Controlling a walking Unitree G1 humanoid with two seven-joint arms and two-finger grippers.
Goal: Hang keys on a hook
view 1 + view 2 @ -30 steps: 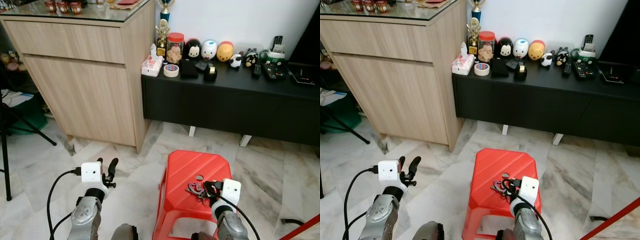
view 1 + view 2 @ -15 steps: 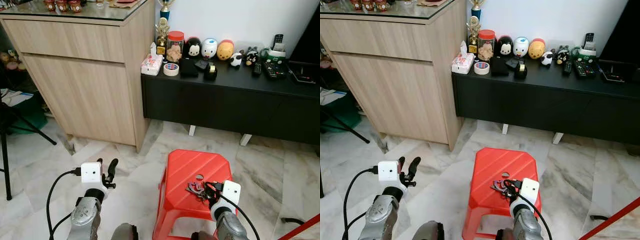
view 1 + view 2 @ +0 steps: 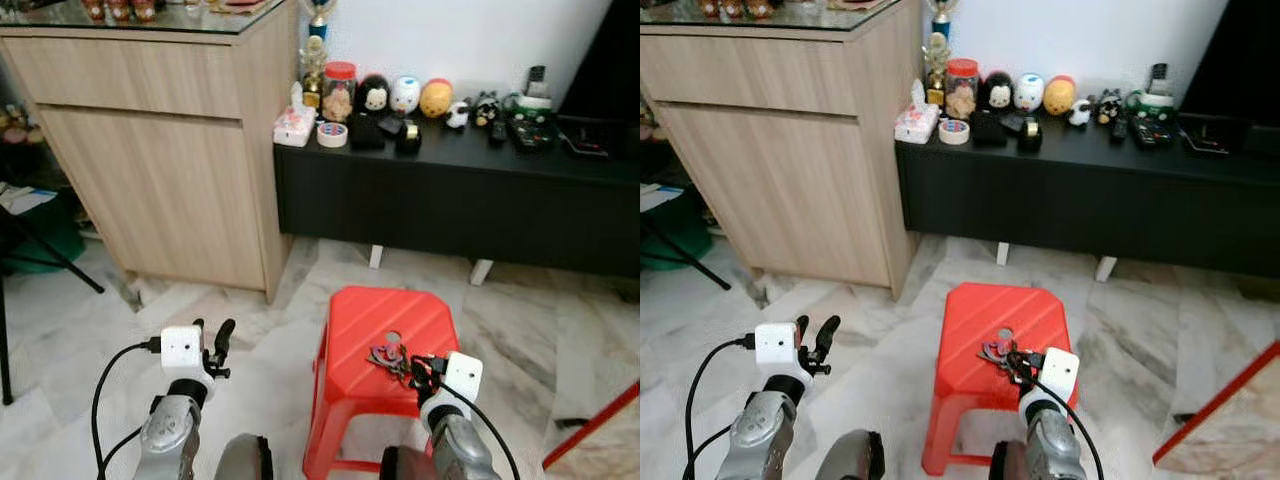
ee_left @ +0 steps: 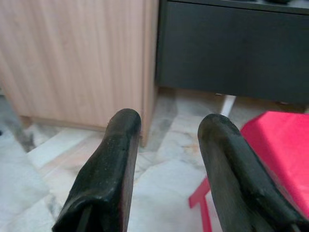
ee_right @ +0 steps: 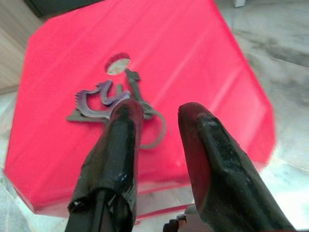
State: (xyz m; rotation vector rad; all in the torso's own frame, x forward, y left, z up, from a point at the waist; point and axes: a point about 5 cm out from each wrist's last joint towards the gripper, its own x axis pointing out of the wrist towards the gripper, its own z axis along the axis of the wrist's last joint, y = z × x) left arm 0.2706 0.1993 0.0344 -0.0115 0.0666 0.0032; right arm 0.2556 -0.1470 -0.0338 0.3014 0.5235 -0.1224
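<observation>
A bunch of dark keys (image 3: 388, 355) on a ring lies on top of a red plastic stool (image 3: 375, 315), beside the round hole in its seat. My right gripper (image 3: 420, 369) is down at the stool's near right side, open, right at the keys. In the right wrist view one finger (image 5: 123, 125) overlaps the key ring (image 5: 153, 130), and the keys (image 5: 94, 104) lie just beyond the fingertips. My left gripper (image 3: 214, 338) is held open over the marble floor to the left of the stool, nothing between its fingers (image 4: 120, 145).
A tall wooden cabinet (image 3: 160, 150) stands at the back left. A low black bench (image 3: 450, 190) along the wall carries toys, a jar, tape and remotes. A black tripod leg (image 3: 50, 262) crosses the left edge. A red bar (image 3: 592, 430) cuts the bottom right corner.
The whole picture has shifted, so the camera moved. Both grippers have moved a little, the right one still at the keys on the stool.
</observation>
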